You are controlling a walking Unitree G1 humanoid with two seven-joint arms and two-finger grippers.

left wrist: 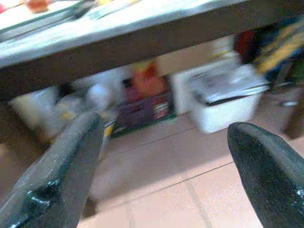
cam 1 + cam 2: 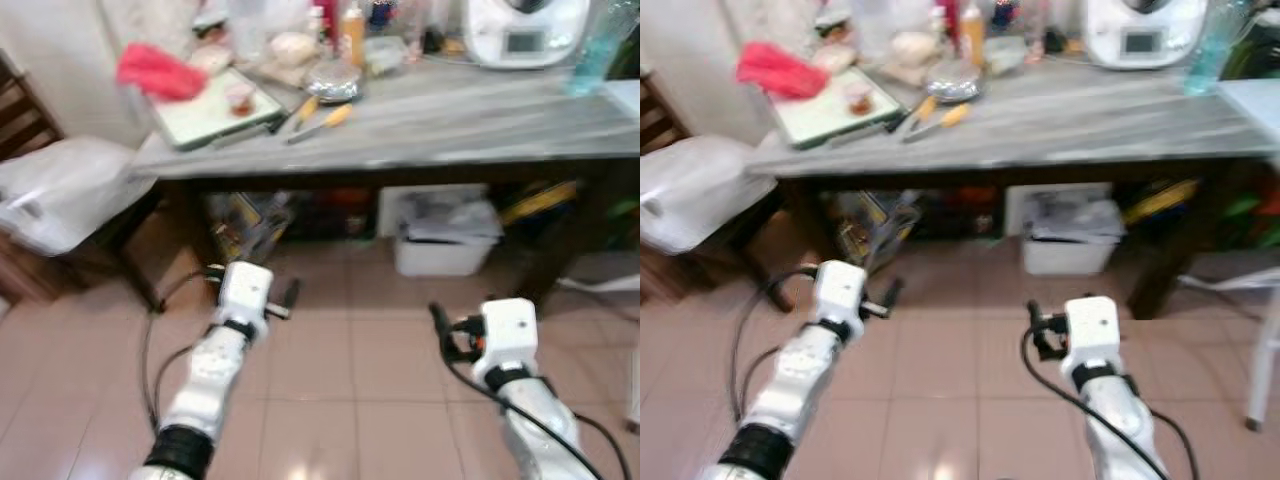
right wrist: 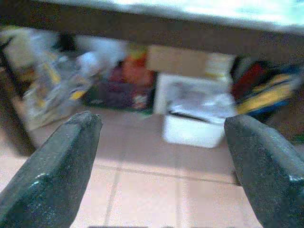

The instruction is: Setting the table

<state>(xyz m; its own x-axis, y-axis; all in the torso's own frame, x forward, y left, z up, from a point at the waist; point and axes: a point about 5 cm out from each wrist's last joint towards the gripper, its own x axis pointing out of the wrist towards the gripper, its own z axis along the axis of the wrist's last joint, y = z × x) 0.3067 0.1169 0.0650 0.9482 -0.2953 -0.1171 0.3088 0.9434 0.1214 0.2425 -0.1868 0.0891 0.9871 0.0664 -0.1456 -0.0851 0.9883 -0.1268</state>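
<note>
— Both pincers, the left pincer (image 1: 156, 156) and right pincer (image 3: 159, 161), hung released and empty above the floor tiles (image 2: 340, 370), well short of the desk (image 2: 450, 125).

— And the tableware?

— Two yellow-handled knives (image 2: 322, 118) lay far left on the desk, beside a tray (image 2: 205, 115).

— The risk?

— Reaching in, I judged, an arm could knock the crowded bottles (image 2: 352, 30) or strike the desk edge.
</note>
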